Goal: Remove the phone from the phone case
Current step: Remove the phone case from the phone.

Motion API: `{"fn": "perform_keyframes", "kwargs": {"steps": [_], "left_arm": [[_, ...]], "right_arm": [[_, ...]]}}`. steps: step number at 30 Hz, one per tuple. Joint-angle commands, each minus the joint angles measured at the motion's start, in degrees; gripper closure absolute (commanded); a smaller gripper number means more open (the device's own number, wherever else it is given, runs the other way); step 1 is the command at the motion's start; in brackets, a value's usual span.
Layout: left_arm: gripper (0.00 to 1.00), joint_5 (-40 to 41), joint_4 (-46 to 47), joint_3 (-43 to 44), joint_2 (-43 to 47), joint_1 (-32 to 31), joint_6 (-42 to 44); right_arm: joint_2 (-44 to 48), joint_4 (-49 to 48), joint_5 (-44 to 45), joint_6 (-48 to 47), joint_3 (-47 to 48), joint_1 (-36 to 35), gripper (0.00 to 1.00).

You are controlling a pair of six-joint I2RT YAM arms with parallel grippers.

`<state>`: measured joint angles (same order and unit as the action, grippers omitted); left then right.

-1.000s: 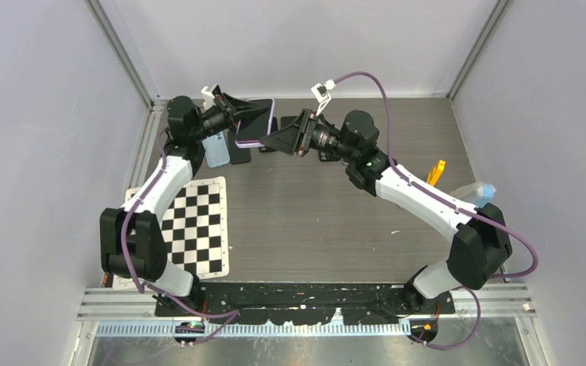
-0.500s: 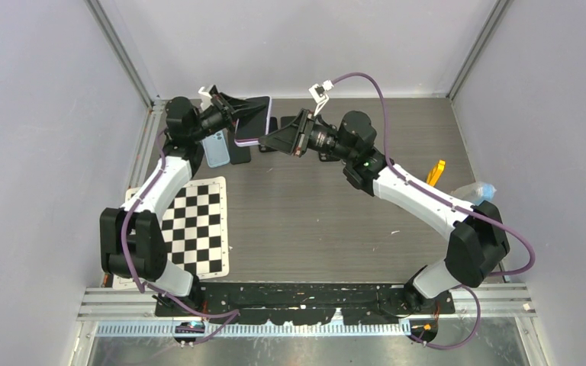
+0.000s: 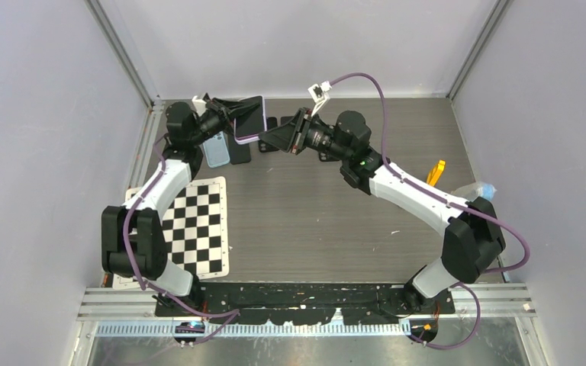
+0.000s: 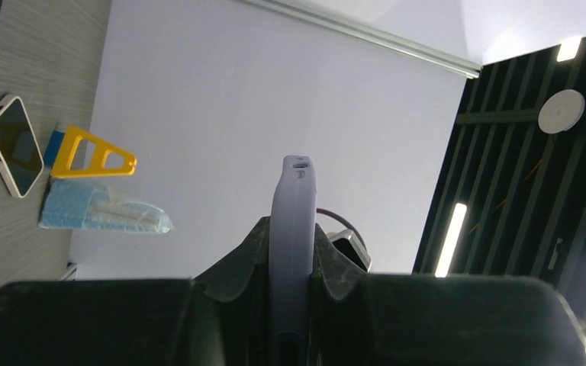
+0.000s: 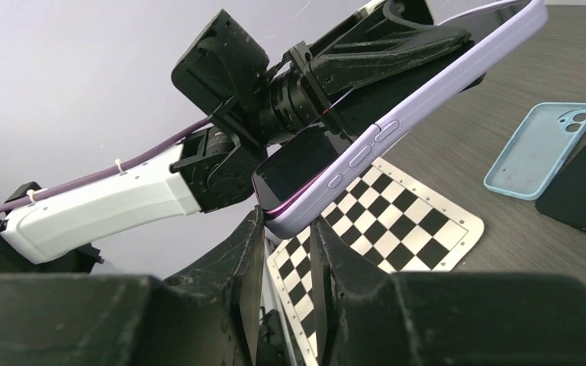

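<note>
A phone in a lilac case (image 3: 249,122) is held in the air at the far left of the table. My left gripper (image 3: 229,118) is shut on its far end. In the left wrist view the case's lilac edge (image 4: 290,191) stands upright between the fingers of the left gripper (image 4: 290,229). My right gripper (image 3: 263,139) comes from the right. In the right wrist view the right gripper (image 5: 286,221) has its fingertips on both sides of the near corner of the cased phone (image 5: 397,122), screen side and case side, and looks pinched on it.
An empty light-blue case (image 3: 215,149) and a black phone (image 3: 240,152) lie on the table under the held phone. A checkerboard mat (image 3: 194,225) lies at the left. A yellow piece (image 3: 436,171) and a plastic bag (image 3: 477,191) lie at the right wall.
The left gripper has tilted the phone a little up and to the left. The right gripper has moved left and closed in on the phone's near corner.
</note>
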<state>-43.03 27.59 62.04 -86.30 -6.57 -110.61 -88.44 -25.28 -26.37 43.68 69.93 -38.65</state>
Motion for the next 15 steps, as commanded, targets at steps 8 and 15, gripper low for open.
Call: {"fn": "perform_keyframes", "kwargs": {"steps": [8,15], "left_arm": [[1.00,-4.2,14.8,3.0,3.8,-0.7,-13.3],[1.00,-4.1,16.0,3.9,3.8,-0.6,-14.3]], "right_arm": [[-5.5,11.0,14.2,-7.6,-7.6,4.3,0.89],[-6.8,16.1,16.1,-9.7,-5.4,4.3,0.85]]}}
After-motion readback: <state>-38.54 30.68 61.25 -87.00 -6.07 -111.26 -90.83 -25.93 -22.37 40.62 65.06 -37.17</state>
